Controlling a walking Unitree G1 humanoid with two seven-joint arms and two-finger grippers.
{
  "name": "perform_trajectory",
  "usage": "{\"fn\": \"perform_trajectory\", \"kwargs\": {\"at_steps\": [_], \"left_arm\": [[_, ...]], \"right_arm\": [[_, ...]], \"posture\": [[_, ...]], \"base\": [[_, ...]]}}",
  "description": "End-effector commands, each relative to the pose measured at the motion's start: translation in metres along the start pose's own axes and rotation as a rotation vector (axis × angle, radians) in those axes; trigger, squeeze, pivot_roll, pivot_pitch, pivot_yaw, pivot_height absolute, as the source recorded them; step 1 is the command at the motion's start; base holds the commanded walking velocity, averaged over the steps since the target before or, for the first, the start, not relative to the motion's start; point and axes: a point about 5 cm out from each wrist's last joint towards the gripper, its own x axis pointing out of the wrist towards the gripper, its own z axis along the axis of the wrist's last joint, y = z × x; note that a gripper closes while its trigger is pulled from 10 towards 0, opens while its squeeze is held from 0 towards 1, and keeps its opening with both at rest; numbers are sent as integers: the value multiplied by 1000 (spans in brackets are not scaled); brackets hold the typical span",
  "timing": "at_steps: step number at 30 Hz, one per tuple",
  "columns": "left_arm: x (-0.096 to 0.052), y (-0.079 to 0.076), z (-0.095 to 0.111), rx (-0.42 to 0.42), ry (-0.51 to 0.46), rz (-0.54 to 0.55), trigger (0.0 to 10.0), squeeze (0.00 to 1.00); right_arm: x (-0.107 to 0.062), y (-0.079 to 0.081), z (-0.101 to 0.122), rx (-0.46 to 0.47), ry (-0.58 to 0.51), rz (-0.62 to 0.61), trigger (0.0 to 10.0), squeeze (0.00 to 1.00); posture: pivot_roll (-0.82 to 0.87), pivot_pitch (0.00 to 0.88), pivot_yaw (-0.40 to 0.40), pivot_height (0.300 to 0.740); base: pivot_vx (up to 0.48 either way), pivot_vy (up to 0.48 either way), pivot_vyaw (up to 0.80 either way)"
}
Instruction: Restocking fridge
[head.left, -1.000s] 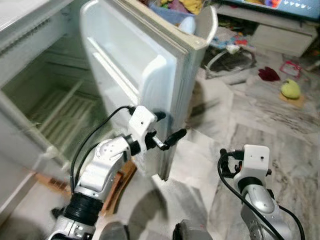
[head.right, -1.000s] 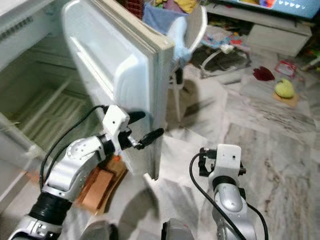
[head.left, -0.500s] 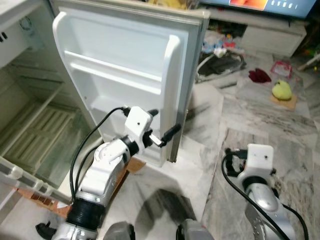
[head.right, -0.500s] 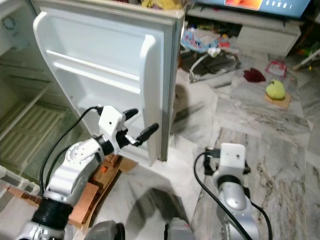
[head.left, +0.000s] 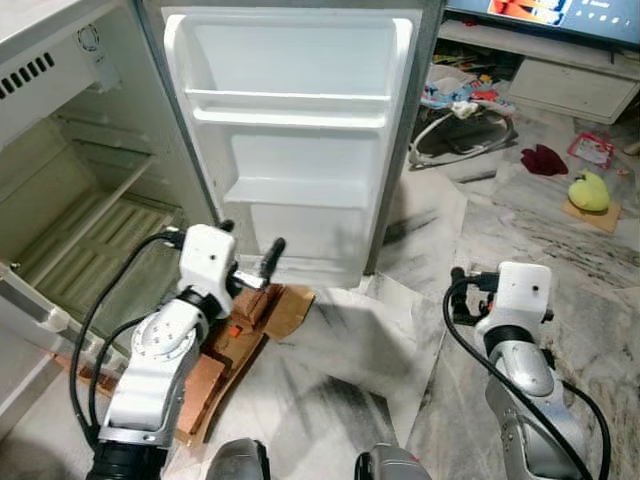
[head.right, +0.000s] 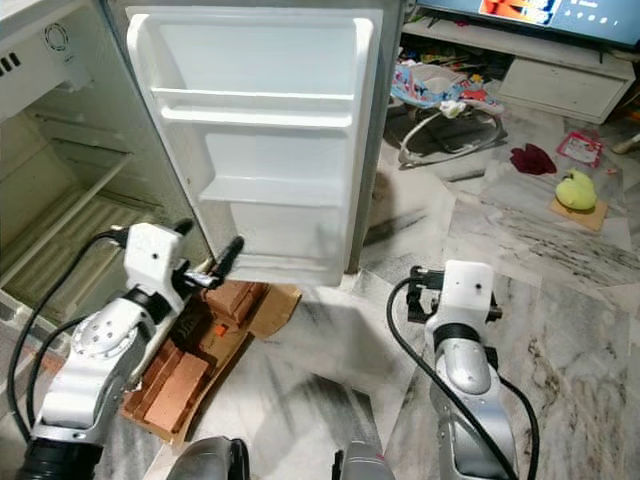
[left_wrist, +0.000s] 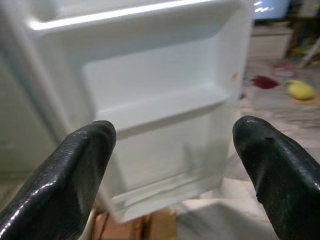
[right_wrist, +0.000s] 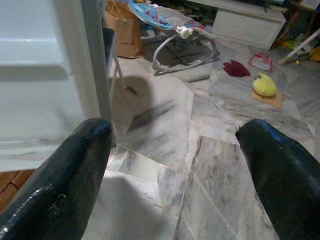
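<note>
The fridge door (head.left: 290, 150) stands wide open, its white inner side facing me with bare door shelves (left_wrist: 160, 102). The fridge cavity (head.left: 80, 225) at the left shows a wire shelf and no goods. My left gripper (head.left: 254, 236) hangs low in front of the door's lower part, apart from it, open with nothing between its black fingers (left_wrist: 65, 175). My right gripper (right_wrist: 175, 150) is held low at the right over the marble floor, open and holding nothing, beside the door's outer edge (right_wrist: 92, 65).
Bricks and cardboard (head.left: 235, 335) lie under the fridge front. The floor before the door is bare marble. A baby bouncer (head.left: 455, 100), a red cloth (head.left: 542, 158), a yellow-green toy (head.left: 590, 190) and a TV stand (head.left: 580, 80) are at the right back.
The door has swung from edge-on to wide open, facing me. My left gripper, which was at the door's edge, is now clear of it and lower left. The camera has shifted.
</note>
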Motion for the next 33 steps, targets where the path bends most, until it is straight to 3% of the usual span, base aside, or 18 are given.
{"fn": "perform_trajectory", "kwargs": {"at_steps": [1, 5, 18, 24, 29, 33], "left_arm": [[2, 3, 2, -5, -11, 19, 10000, 0], [6, 2, 3, -20, -17, 12, 10000, 0], [12, -13, -4, -42, -23, -26, 10000, 0], [12, -4, -10, -41, -24, 105, 10000, 0], [8, 16, -18, -6, -13, 275, 10000, 0], [3, 26, -19, 25, -17, 333, 10000, 0]], "right_arm": [[2, 1, 1, 1, -9, 2, 10000, 0], [7, 0, 2, 15, -7, -5, 10000, 0], [10, 6, -4, 37, 1, 13, 10000, 0], [8, 12, 2, 52, -71, 77, 10000, 0], [5, 19, 3, 59, -115, 134, 10000, 0], [8, 20, 6, 44, -154, 159, 10000, 0]], "posture": [[-29, 107, 0, 740], [-29, 101, -9, 740], [-34, 76, -28, 740], [-41, 61, -28, 740], [-38, 26, -32, 740], [-42, 1, -17, 740]], "base": [[0, -262, 0], [0, -363, -156], [144, -396, -800], [42, -51, -800], [0, 0, -800], [0, 0, -800]]}}
